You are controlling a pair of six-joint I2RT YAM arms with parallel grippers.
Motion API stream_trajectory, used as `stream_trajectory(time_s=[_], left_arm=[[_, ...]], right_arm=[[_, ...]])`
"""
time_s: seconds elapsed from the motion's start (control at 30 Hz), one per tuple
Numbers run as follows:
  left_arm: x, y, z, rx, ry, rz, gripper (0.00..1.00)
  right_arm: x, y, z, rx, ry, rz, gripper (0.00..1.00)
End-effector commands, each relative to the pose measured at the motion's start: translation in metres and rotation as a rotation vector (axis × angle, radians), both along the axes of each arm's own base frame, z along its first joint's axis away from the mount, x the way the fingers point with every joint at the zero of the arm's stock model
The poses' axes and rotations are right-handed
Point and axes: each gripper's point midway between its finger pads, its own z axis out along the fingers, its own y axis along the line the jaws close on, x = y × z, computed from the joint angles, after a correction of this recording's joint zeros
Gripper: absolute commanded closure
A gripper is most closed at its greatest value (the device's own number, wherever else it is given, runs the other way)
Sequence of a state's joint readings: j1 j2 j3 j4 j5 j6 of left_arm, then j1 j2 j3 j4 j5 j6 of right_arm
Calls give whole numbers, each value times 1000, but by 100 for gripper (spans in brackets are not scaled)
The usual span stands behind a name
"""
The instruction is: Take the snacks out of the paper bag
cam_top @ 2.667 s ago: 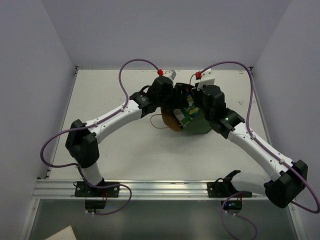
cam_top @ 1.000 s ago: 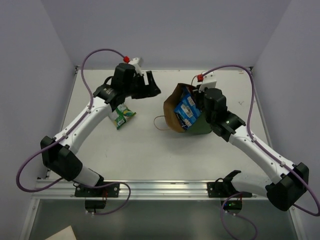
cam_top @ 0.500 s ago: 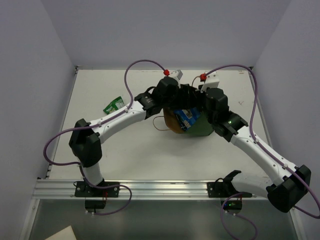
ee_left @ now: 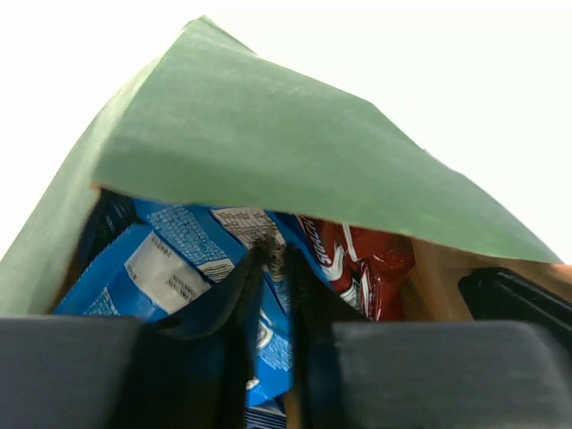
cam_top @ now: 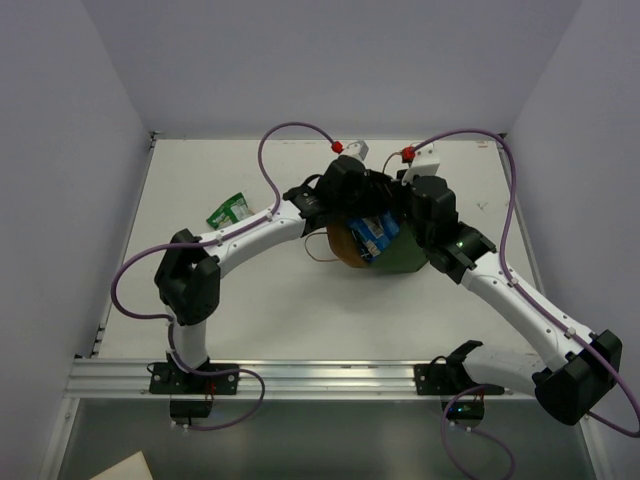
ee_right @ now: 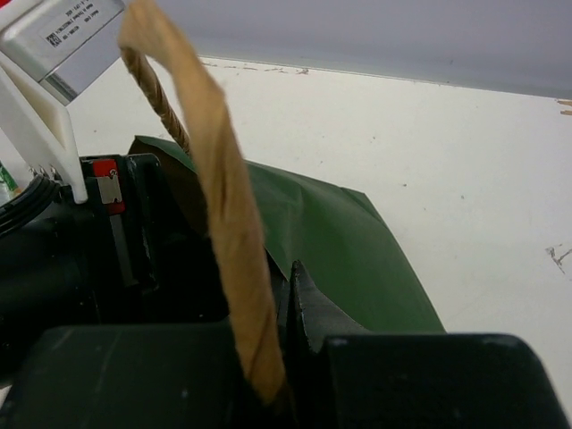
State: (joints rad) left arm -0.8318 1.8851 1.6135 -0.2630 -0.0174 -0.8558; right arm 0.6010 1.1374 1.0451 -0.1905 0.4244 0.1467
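The dark green paper bag [cam_top: 400, 256] lies near the table's middle with its mouth facing left. Blue snacks [cam_top: 376, 234] show in its opening. My left gripper [cam_top: 368, 207] reaches into the mouth. In the left wrist view the left gripper [ee_left: 273, 259] is shut on the crimped edge of a blue packet [ee_left: 170, 268], under the green flap [ee_left: 286, 152], with a red packet [ee_left: 375, 264] beside it. My right gripper [ee_right: 290, 277] is shut on the bag's rim [ee_right: 340, 241], next to the tan handle [ee_right: 223, 197]. One green packet [cam_top: 228, 210] lies on the table to the left.
White walls close in the table on three sides. The second tan loop handle [cam_top: 318, 245] lies on the table left of the bag. The arm bases and a metal rail [cam_top: 320, 378] run along the near edge.
My left arm left a green packet on the table's left, swung back to the bag mouth, and its jaws closed on a blue packet. The right arm has held still.
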Motion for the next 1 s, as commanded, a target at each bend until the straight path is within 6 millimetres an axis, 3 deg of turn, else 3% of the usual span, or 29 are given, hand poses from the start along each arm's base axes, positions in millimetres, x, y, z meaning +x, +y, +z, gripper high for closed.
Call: stream_trajectory(time_s=[0.0, 0.1, 0.13, 0.2, 0.3, 0.37, 0.4, 0.43, 0.5, 0.53, 0.6, 0.63, 0.77, 0.87, 0.97], left_arm=[[16, -5, 34, -81, -93, 43, 82], [13, -5, 31, -80, -74, 41, 76], [12, -4, 35, -86, -81, 39, 79], [11, -2, 38, -89, -89, 37, 100], [5, 7, 53, -76, -104, 28, 100], [-7, 19, 78, -86, -137, 14, 100], [-10, 30, 79, -50, -144, 21, 100], [-18, 43, 103, -66, -180, 25, 100], [-22, 68, 114, -19, -207, 47, 100], [-29, 86, 132, -24, -240, 67, 100], [-29, 120, 131, 16, -232, 107, 100], [-34, 137, 145, 0, -249, 124, 100], [-31, 203, 140, 65, -224, 203, 100], [-23, 234, 123, 158, -215, 245, 100], [-2, 246, 92, 211, -177, 241, 100]], right_arm=[[-3, 10, 12, 73, -15, 34, 100], [-3, 11, 13, 74, -14, 38, 100], [-3, 11, 12, 73, -11, 38, 100], [-3, 11, 13, 72, -16, 39, 100], [-4, 8, 14, 60, -21, 30, 100], [-4, 4, 17, 50, -31, 22, 100], [-5, 3, 17, 46, -33, 17, 100], [-5, 0, 17, 41, -36, 10, 100], [-5, -4, 16, 29, -38, -2, 100], [-5, -5, 16, 28, -39, -8, 100], [-5, -7, 15, 18, -40, -14, 100], [-5, -9, 15, 17, -41, -18, 100], [-6, -12, 13, 11, -41, -28, 100], [-7, -13, 10, 6, -36, -29, 100], [-7, -13, 7, -3, -29, -28, 100]])
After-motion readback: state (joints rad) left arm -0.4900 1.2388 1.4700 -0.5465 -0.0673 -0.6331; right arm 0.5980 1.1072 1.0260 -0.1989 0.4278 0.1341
